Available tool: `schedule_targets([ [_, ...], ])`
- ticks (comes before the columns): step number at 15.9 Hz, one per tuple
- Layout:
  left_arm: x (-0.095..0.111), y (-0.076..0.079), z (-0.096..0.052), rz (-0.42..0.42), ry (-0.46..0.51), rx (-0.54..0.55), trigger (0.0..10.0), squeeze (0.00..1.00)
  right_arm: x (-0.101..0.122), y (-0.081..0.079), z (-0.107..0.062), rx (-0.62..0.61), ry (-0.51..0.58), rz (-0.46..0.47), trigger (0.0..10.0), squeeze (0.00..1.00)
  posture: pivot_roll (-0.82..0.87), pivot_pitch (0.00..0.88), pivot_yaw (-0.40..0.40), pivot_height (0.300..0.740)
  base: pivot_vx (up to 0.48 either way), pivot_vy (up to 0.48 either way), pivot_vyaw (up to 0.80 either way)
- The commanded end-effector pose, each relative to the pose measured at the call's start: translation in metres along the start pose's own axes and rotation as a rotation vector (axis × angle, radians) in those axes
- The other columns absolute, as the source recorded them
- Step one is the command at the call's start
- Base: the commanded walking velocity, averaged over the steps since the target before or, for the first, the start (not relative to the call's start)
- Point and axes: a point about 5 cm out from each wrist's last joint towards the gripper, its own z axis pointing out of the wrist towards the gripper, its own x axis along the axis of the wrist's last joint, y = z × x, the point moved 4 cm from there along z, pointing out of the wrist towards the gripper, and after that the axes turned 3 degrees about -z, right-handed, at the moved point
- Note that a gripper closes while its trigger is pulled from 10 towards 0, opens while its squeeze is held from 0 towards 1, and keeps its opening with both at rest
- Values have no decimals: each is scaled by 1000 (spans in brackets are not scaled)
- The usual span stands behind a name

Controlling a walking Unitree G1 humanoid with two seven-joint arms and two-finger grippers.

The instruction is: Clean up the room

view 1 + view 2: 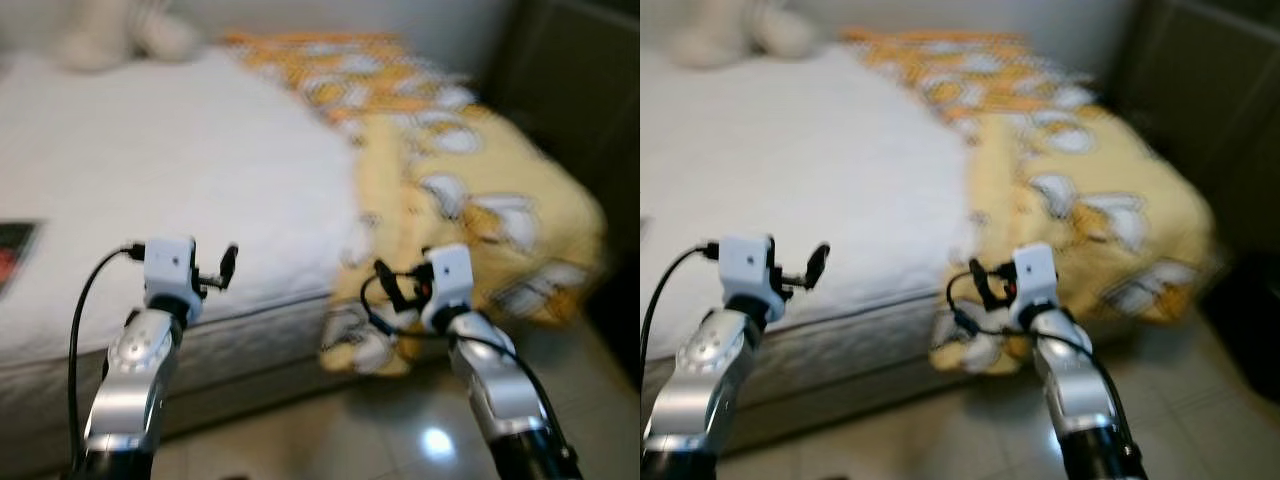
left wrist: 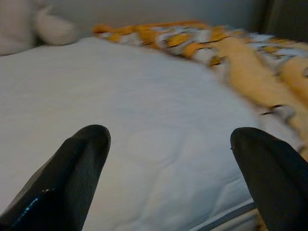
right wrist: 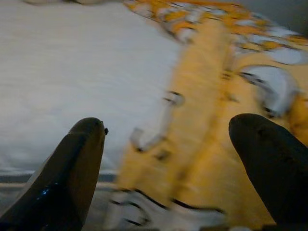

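A rumpled yellow patterned blanket (image 1: 470, 190) lies bunched along the bed's right side, one corner spilling over the white mattress (image 1: 150, 180) toward the floor. The right gripper (image 3: 168, 159), fingers spread and empty, should pinch that drooping edge squarely; the left gripper (image 2: 168, 159) hovers equally released above the mattress.

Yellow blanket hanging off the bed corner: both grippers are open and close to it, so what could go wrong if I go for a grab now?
The yellow blanket droops over the mattress edge toward the floor; pulling low may drag it onto the tiles. The head views are blurred, so the right gripper could close on only a thin fold. The left gripper faces bare mattress and might snag the sheet.
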Motion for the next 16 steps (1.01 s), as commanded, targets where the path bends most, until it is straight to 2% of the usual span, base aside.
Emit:
schedule_targets([
  [1,1,3,-2,-2,2,-6,10000,0,3,3,2,3,6,-12,10000,0,13,0,-20,740,364,0,0],
  [5,-1,5,-7,-7,-3,-8,10000,0,3,-5,3,58,16,-21,10000,0,24,0,-28,740,364,0,0],
  [6,-3,3,-9,-4,-9,-2,10000,0,0,-12,3,98,6,-51,10000,0,26,0,-30,740,364,0,638],
  [10,-2,-5,-11,2,-11,23,10000,0,1,-18,6,119,13,-46,10000,0,37,0,-33,740,362,0,800],
  [13,-4,-7,-13,14,-20,19,10000,0,-3,-12,4,89,2,7,10000,0,37,0,-25,740,363,0,0],
  [15,-12,-7,-16,-4,-44,13,10000,0,-9,-10,-2,65,-12,57,10000,0,33,0,-20,740,0,0,-800],
  [16,-16,-7,-17,-4,-56,12,10000,0,-11,-11,-4,65,-17,46,10000,0,32,0,-20,740,0,0,0],
])
